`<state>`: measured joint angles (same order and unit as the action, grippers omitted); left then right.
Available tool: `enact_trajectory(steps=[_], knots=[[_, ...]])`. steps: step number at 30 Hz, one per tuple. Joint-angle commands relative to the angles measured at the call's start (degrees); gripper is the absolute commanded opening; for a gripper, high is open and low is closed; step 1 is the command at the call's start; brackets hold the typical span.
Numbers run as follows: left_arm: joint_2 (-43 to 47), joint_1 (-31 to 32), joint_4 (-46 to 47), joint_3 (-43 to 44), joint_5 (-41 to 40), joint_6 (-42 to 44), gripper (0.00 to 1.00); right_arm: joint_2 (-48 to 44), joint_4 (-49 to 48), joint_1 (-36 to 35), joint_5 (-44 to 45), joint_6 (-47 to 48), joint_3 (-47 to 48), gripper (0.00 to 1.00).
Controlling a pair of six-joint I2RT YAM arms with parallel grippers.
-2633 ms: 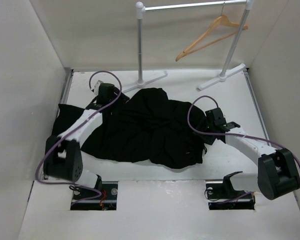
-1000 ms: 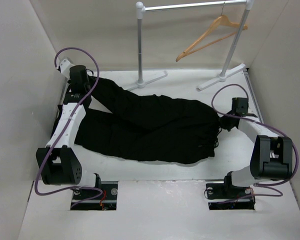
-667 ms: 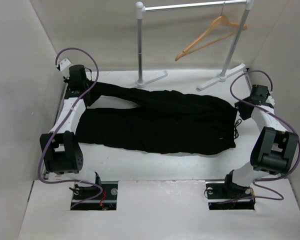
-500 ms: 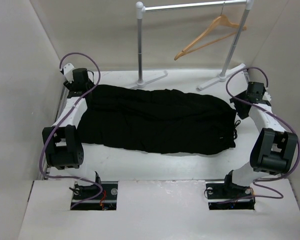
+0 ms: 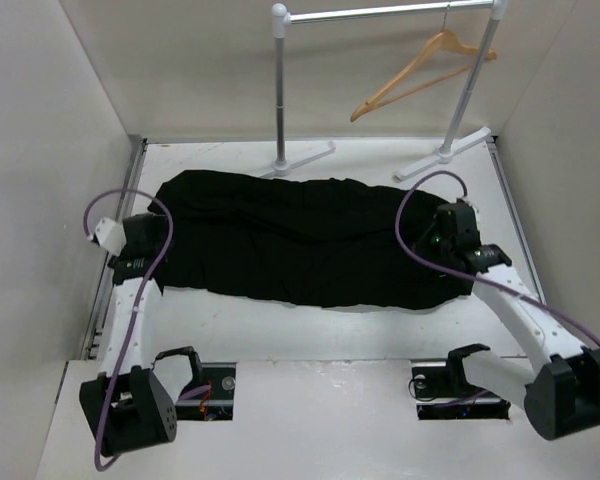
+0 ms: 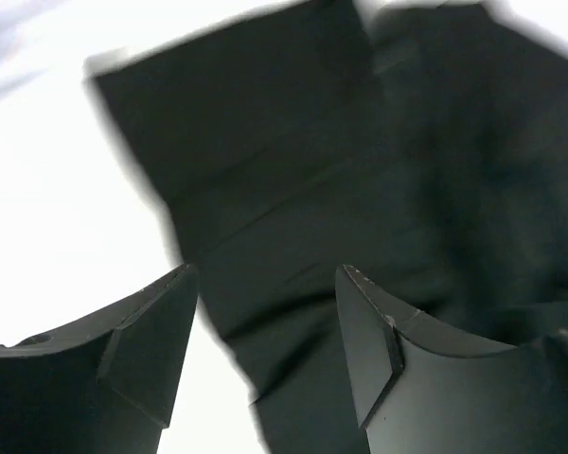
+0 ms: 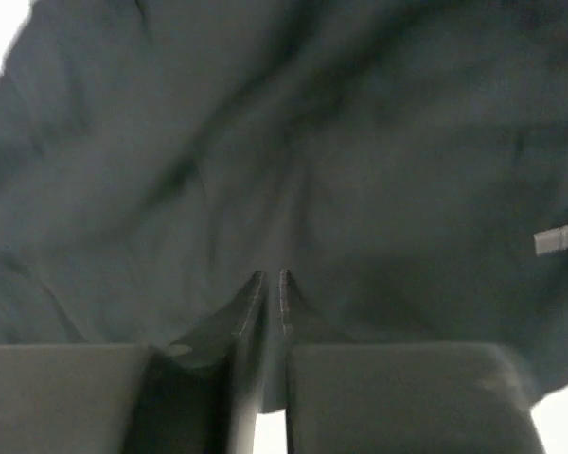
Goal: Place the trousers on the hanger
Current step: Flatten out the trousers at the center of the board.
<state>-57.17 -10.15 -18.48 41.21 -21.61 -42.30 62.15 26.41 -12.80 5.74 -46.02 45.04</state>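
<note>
The black trousers (image 5: 310, 240) lie spread flat across the white table (image 5: 310, 335), legs to the left and waist to the right. My left gripper (image 5: 152, 258) hovers at the leg ends. In the left wrist view it (image 6: 265, 274) stands open, with only the trousers (image 6: 360, 142) and bare table below. My right gripper (image 5: 442, 240) is over the waist end. Its jaws (image 7: 272, 276) are shut above the fabric (image 7: 360, 142), and I see no fold between them. The wooden hanger (image 5: 420, 68) hangs from the rail at the back right, away from both grippers.
The grey clothes rail stands at the back on two posts (image 5: 280, 90) (image 5: 470, 90), with flat feet (image 5: 305, 160) (image 5: 445, 155) on the table. White walls close in the left, right and back. A small white label (image 7: 554, 241) shows on the fabric.
The trousers were stretched out flat between both arms, then let go. My left arm drew back toward me and its jaws opened. My right arm swung inward over the waist end; its jaws opened, then shut.
</note>
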Motion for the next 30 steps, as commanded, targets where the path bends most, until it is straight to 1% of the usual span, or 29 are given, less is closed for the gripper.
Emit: enact_trajectory(steps=[1, 3, 4, 5, 7, 10, 13, 15, 16, 17, 18, 19, 20, 21, 23, 24, 27, 30], knots=[[3.6, -6.6, -10.3, -6.0, 7.9, -5.2, 0.57, -7.1, 5.3, -1.7, 0.4, 0.3, -4.5, 0.2], [4.3, -11.3, -11.0, -8.7, 11.9, -4.8, 0.58, -11.5, 7.4, -1.9, 0.5, 0.3, -7.0, 0.39], [3.7, -13.6, -11.0, -10.0, 13.9, -4.6, 0.58, -13.4, 8.4, -1.9, 0.5, 0.2, -8.1, 0.45], [3.2, -14.9, -10.5, -11.1, 15.3, -4.6, 0.58, -14.5, 9.0, -1.9, 0.5, 0.2, -8.9, 0.48], [1.2, -17.5, -8.7, -13.1, 17.4, -4.7, 0.57, -16.6, 10.1, -1.9, 0.0, 0.1, -10.6, 0.51], [-2.3, -18.0, -4.1, -14.1, 17.7, -5.2, 0.57, -18.3, 10.8, -4.1, -0.2, -1.4, -11.0, 0.55], [-6.4, -18.5, 3.7, -14.4, 18.4, -5.7, 0.57, -17.9, 10.5, -6.8, -0.7, -2.8, -10.9, 0.55], [-9.4, -18.7, 6.9, -13.7, 18.4, -6.0, 0.55, -17.7, 10.4, -8.0, -0.8, -3.4, -11.1, 0.55], [-11.7, -18.6, 8.7, -13.1, 18.4, -5.9, 0.51, -17.9, 10.4, -8.4, -0.7, -3.8, -11.4, 0.55], [-13.9, -18.8, 9.4, -12.3, 18.4, -5.8, 0.42, -18.0, 10.4, -8.6, -0.9, -4.4, -11.6, 0.55], [-15.9, -19.2, 9.9, -11.7, 18.4, -5.8, 0.3, -18.3, 10.4, -8.6, -1.2, -4.8, -11.9, 0.55], [-17.2, -19.9, 10.6, -11.2, 18.4, -5.9, 0.2, -18.4, 10.4, -8.6, -1.4, -4.8, -12.0, 0.55], [-18.1, -20.4, 10.9, -10.5, 18.6, -5.8, 0.13, -18.4, 10.3, -8.1, -1.9, -4.6, -12.0, 0.56], [-18.5, -20.9, 11.1, -9.7, 18.7, -5.4, 0.08, -18.2, 10.3, -7.5, -2.1, -4.5, -11.8, 0.56], [-17.1, -22.1, 9.8, -8.4, 18.4, -4.7, 0.02, -17.6, 10.3, -6.4, -2.5, -3.9, -10.8, 0.57], [-15.2, -22.6, 7.7, -8.1, 17.7, -4.4, 0.0, -17.5, 10.5, -6.1, -2.5, -3.7, -10.1, 0.58], [-7.5, -24.4, -2.3, -8.4, 12.9, -3.9, 0.0, -17.9, 10.9, -5.6, -2.0, -3.6, -9.3, 0.61], [0.6, -25.0, -9.9, -10.3, 11.2, -2.0, 0.0, -18.6, 11.0, -4.3, -2.5, -3.5, -10.1, 0.63]])
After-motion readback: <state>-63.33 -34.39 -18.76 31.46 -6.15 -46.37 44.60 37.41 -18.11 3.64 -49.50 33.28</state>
